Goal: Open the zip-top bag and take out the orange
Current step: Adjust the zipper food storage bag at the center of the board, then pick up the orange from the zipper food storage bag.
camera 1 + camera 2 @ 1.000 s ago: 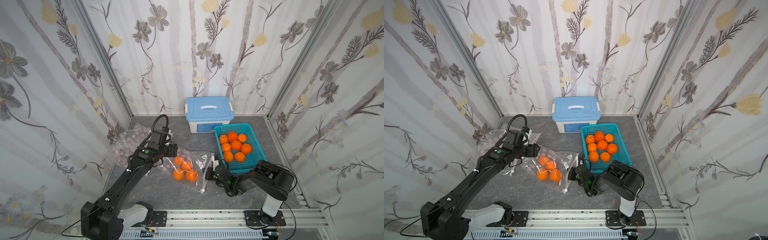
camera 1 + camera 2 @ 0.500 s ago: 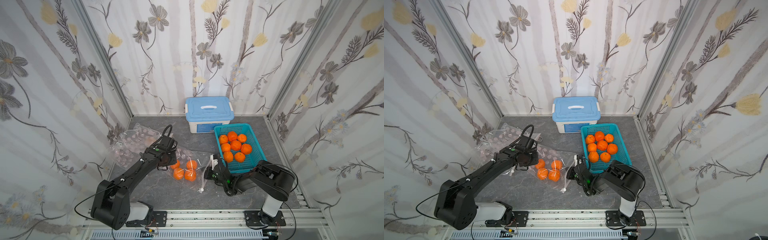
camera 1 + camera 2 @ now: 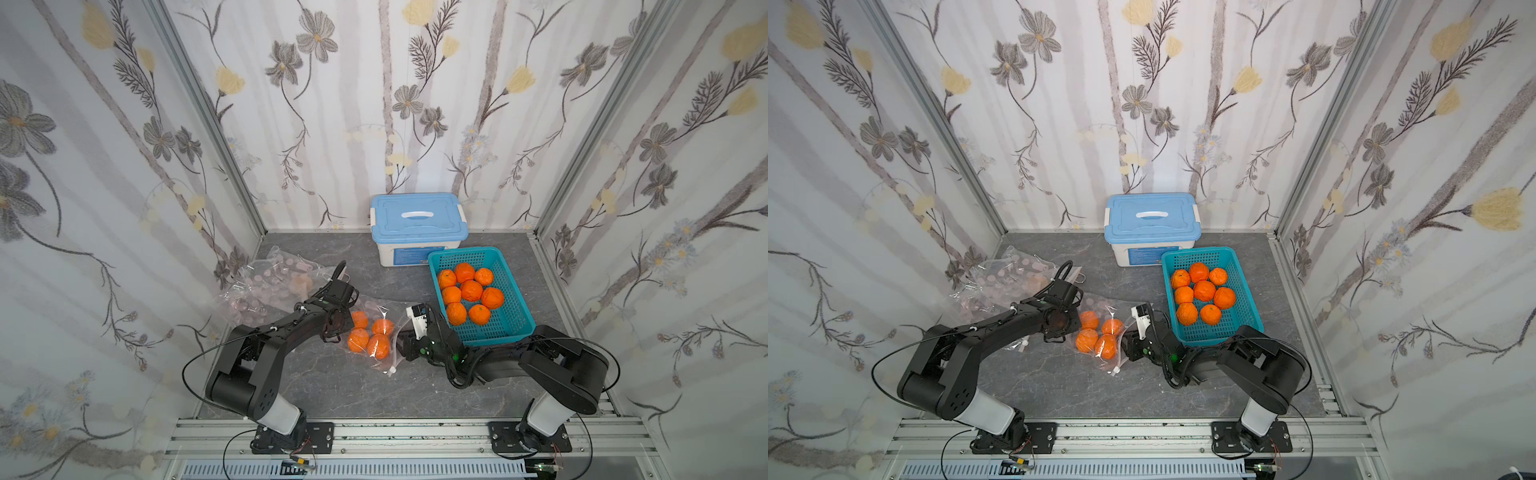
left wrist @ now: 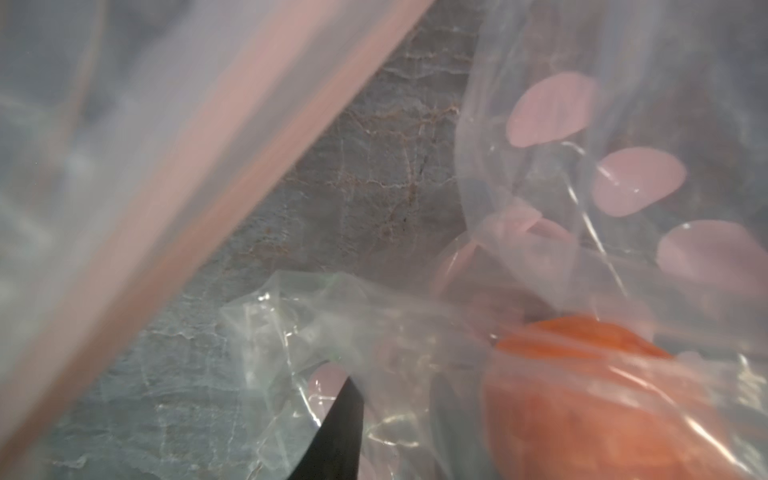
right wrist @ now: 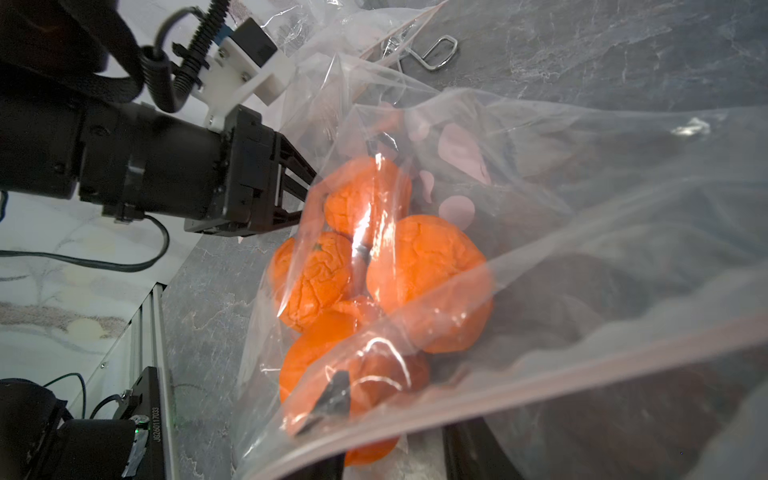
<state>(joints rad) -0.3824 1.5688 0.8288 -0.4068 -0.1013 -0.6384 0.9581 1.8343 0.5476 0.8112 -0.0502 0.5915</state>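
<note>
clear crumpled zip-top bag point(image 3: 387, 310), four oranges point(image 3: 358, 340) inside; left end effector point(image 5: 306, 189) stands parted at its film, right end effector point(image 3: 400, 345) stands parted.

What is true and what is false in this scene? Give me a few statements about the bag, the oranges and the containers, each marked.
1. The zip-top bag lies between the left gripper and the right gripper. True.
2. The teal basket holds eight loose oranges. True.
3. The bag holds only two fruits. False: four bagged oranges show inside it.
4. The container by the back wall stands open. False: the blue-lidded box has its lid on.
</note>
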